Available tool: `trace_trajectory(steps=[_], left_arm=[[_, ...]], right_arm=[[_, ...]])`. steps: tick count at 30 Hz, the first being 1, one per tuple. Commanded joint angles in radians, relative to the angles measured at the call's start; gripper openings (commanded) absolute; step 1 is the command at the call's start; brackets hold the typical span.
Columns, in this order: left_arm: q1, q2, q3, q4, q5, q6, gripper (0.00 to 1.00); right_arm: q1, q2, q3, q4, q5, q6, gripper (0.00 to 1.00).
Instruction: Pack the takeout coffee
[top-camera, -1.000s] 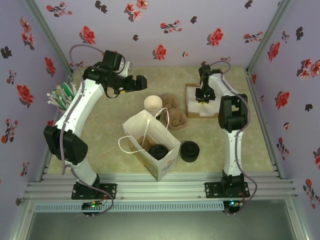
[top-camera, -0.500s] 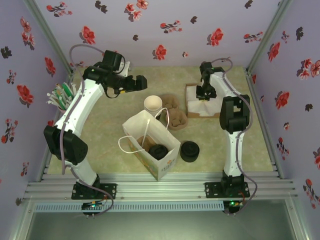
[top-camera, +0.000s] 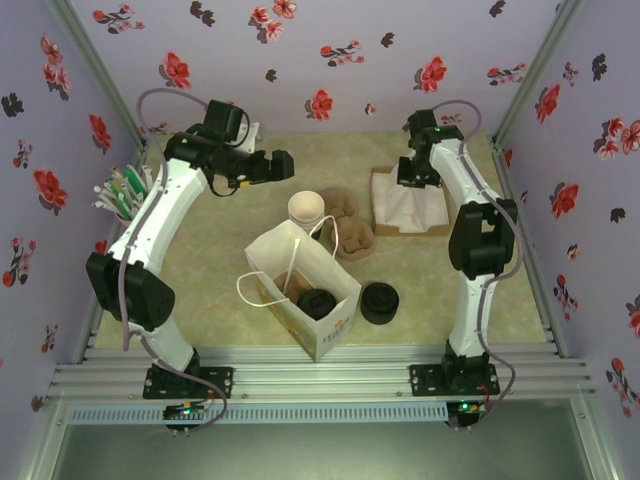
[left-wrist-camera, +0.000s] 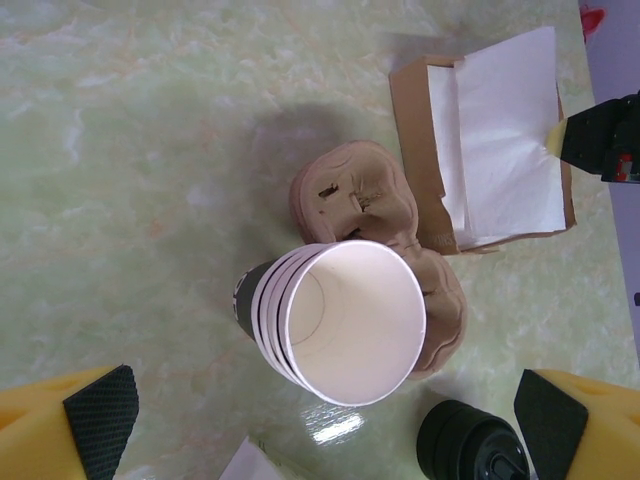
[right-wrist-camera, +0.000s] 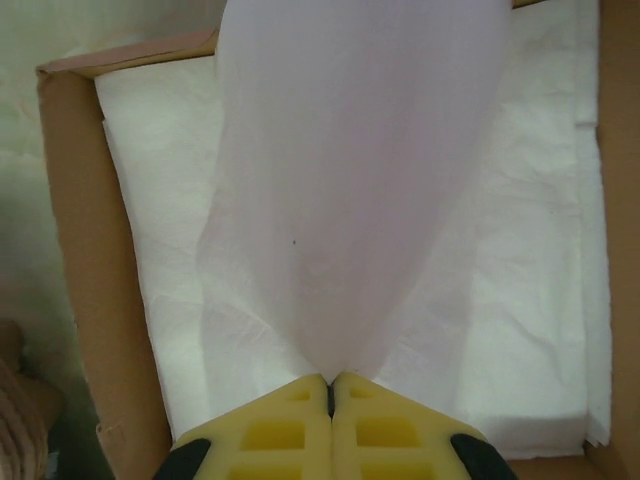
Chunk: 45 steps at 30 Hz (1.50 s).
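**A:** What is changing since a second ago?

**B:** The right arm is lifting straight up. The right tool is coming up off the box and drawing a napkin with it.

**A:** How is that tool gripping?

**B:** Its yellow fingers are pressing together on the napkin's gathered end. The sheet is stretching from the fingertips to the white pile lying in the box.

**A:** And the other one?

**B:** The left tool is hovering above the desk with its fingers spread wide, holding nothing. It is hanging near the cups, which are standing against some brown pulp trays.

**A:** Where is the coffee sitting?

**B:** The coffee is standing inside the bag, its black lid showing through the open top. The bag is standing upright at the near middle of the desk, and the lids are sitting just beside it on the right.
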Motion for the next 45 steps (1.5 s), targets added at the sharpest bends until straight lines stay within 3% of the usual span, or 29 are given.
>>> trace_trajectory(steps=[1, 14, 27, 34, 40, 45], left_arm=[[0.007, -0.058, -0.005, 0.019, 0.013, 0.000, 0.99], [0.003, -0.137, -0.024, 0.106, 0.065, -0.031, 0.97], [-0.131, -0.068, 0.276, 0.050, 0.091, -0.042, 0.74], [-0.234, -0.097, 0.319, 0.067, 0.035, 0.191, 0.76], [-0.281, -0.144, 0.282, 0.095, -0.006, 0.402, 0.99], [-0.308, -0.155, 0.255, 0.099, -0.006, 0.527, 0.99]], right_arm=[[-0.006, -0.071, -0.040, 0.039, 0.024, 0.016, 0.00], [-0.002, -0.269, -0.116, 0.148, -0.015, 0.019, 0.00], [0.088, -0.555, -0.166, 0.303, -0.275, 0.047, 0.00], [0.130, -0.583, -0.101, 0.285, -0.513, 0.098, 0.00], [0.152, -0.581, -0.061, 0.220, -0.643, 0.102, 0.00], [0.165, -0.586, -0.041, 0.172, -0.721, 0.099, 0.00]])
